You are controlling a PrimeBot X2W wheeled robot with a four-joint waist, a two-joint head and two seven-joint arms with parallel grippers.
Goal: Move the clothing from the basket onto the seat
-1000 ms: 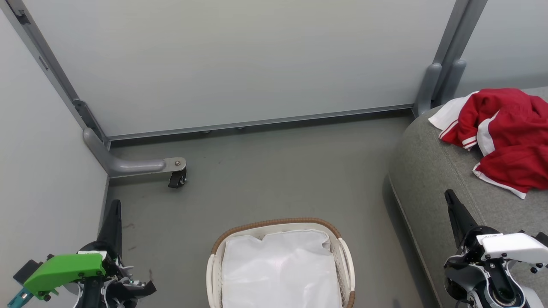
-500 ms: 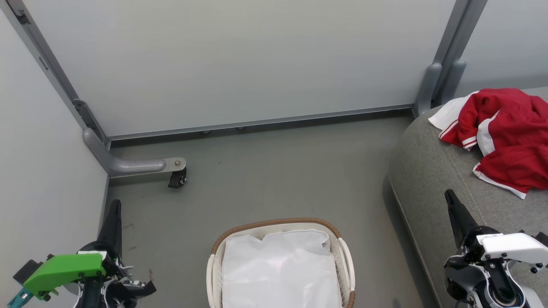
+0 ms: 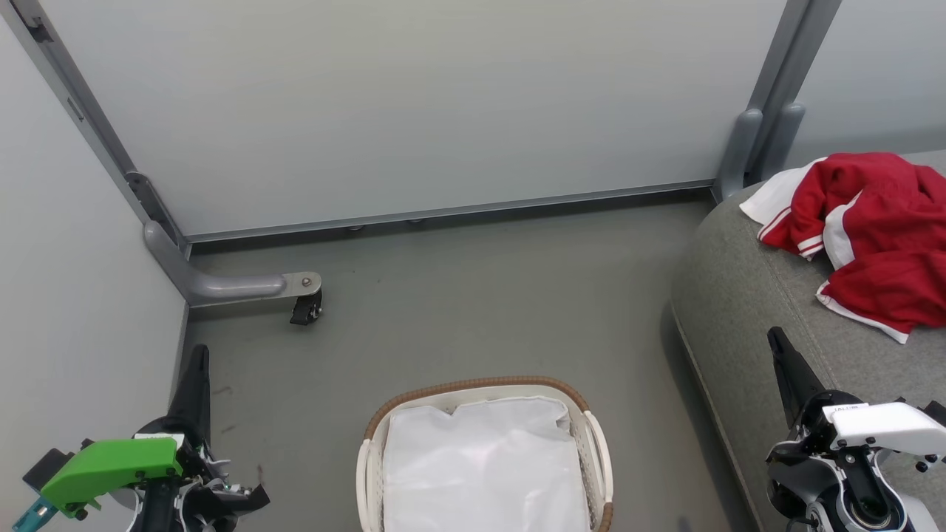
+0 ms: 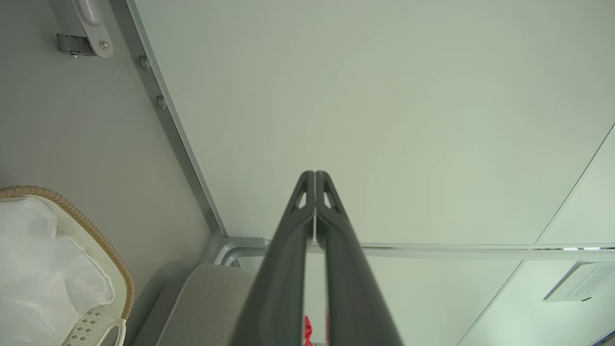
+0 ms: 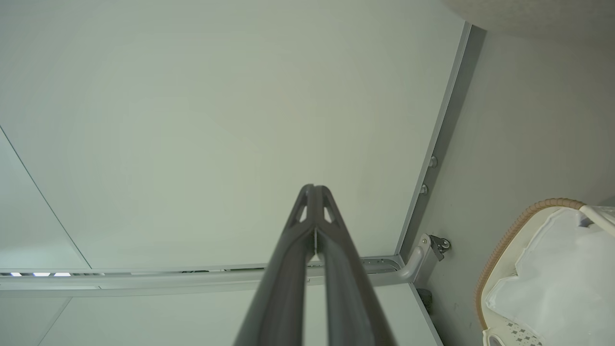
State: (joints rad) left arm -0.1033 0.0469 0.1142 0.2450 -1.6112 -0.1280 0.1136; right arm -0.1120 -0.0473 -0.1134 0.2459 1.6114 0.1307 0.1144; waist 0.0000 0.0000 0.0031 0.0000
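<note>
- Lying crumpled on the large grey woven-fabric seat [image 3: 739, 310] at the right of the head view, the red sports clothing [image 3: 872, 222] with white striped trim rests towards the seat's far end, near the grey upright post [image 3: 739, 151] of the partition.
- The oval white perforated plastic basket [image 3: 480, 385] with a brown woven rim stands on the grey floor [image 3: 480, 295] at the bottom centre, left of the seat and apart from it.
- A white fabric liner [image 3: 484, 465] lies loosely rumpled inside the basket.
- The left tool [image 3: 198, 355] shows at the lower left beneath a bright green wrist cover [image 3: 111, 465]. Its two long dark fingers are clenched together with nothing between them, and they point up the view beside the left wall panel.
- The right tool [image 3: 774, 338] shows at the lower right beneath a white wrist cover [image 3: 887, 425], over the near part of the seat. Its fingers are likewise clenched tip to tip and hold nothing, well apart from the clothing.
- Each wrist view shows that tool's fingertips meeting in front of a pale partition panel [image 3: 414, 111].
- A curved grey metal foot [image 3: 222, 284] with a small black caster wheel [image 3: 304, 309] stands on the floor at the far left corner.
- The left wrist view has the basket rim and liner at its lower left, with a corner of the seat just beside them and a sliver of red low between the fingers.
</note>
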